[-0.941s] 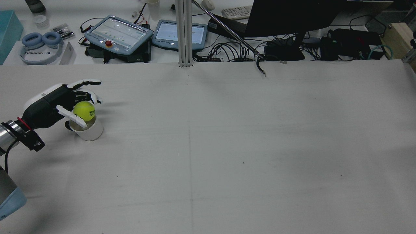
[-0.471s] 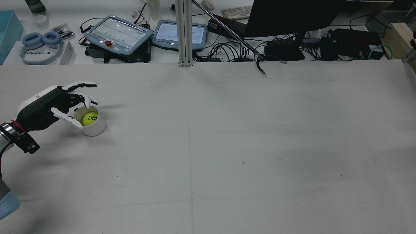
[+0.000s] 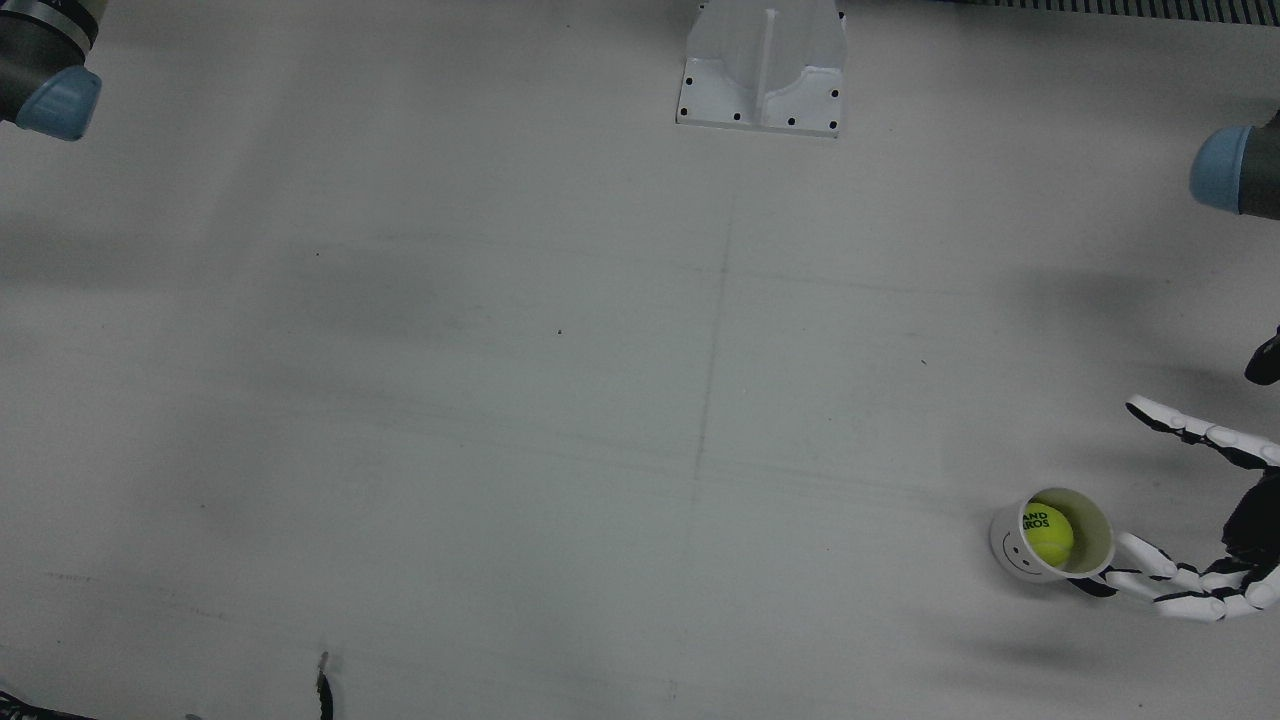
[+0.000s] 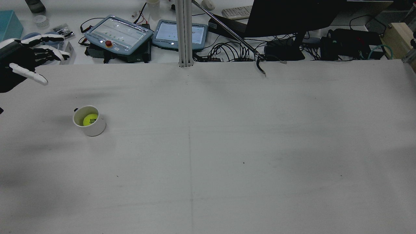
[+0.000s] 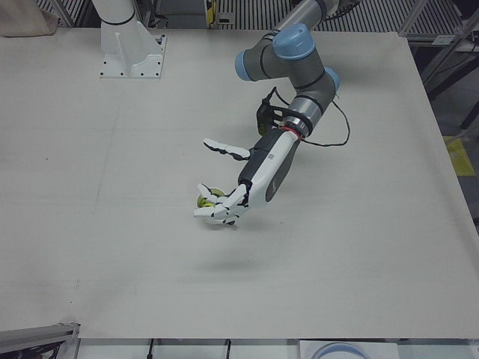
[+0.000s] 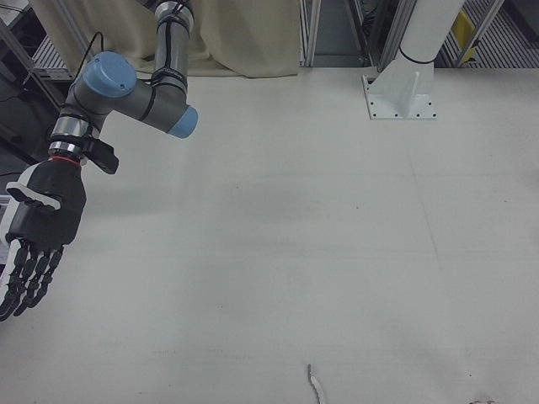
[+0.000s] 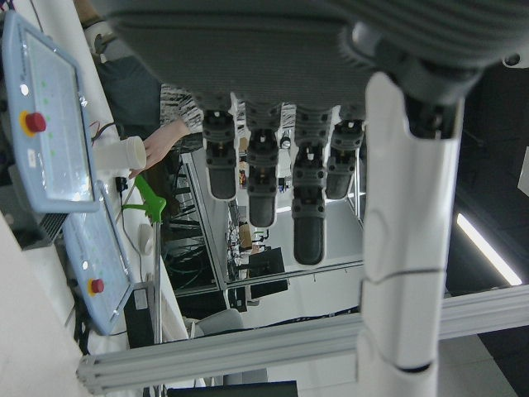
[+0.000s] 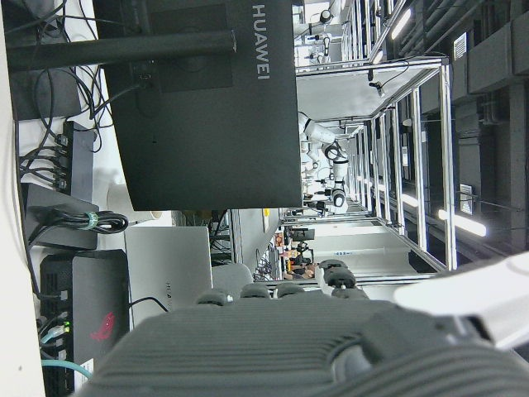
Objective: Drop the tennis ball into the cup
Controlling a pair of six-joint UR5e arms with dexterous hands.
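On the white table the cup stands upright holding the tennis ball; left hand empty, fingers apart.

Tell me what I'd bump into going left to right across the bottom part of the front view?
black cable end → cup → tennis ball inside it → left hand

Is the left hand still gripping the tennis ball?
No, the tennis ball sits inside the cup while the left hand is raised clear of it with fingers spread.
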